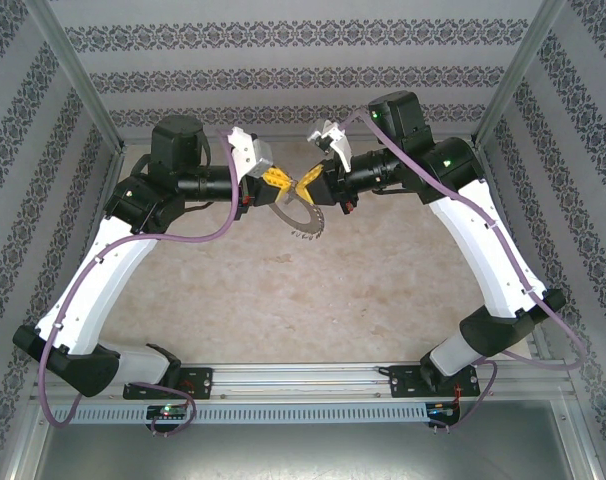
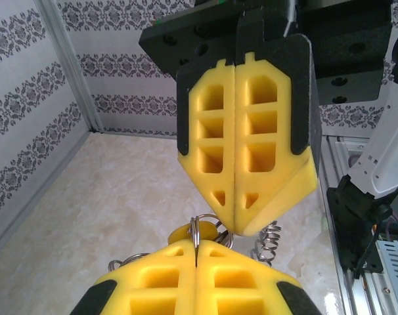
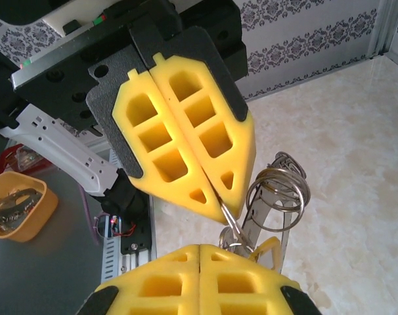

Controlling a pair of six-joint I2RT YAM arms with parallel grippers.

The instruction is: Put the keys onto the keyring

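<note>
While left hand point(image 1: 280, 183) pinches keyring point(image 1: 305, 226) | right hand point(image 1: 305, 186) shut | bowl point(image 3: 29, 230) holds metal bits

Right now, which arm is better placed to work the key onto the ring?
Probably the right. The left gripper pinches the keyring wire in its seam, anchoring it; the right gripper is shut tip-to-tip beside the key.

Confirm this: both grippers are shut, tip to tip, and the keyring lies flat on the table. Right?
No: the keyring hangs in air at the tips of the left gripper and right gripper, not on the table; see the right wrist view. Rest stands.
</note>
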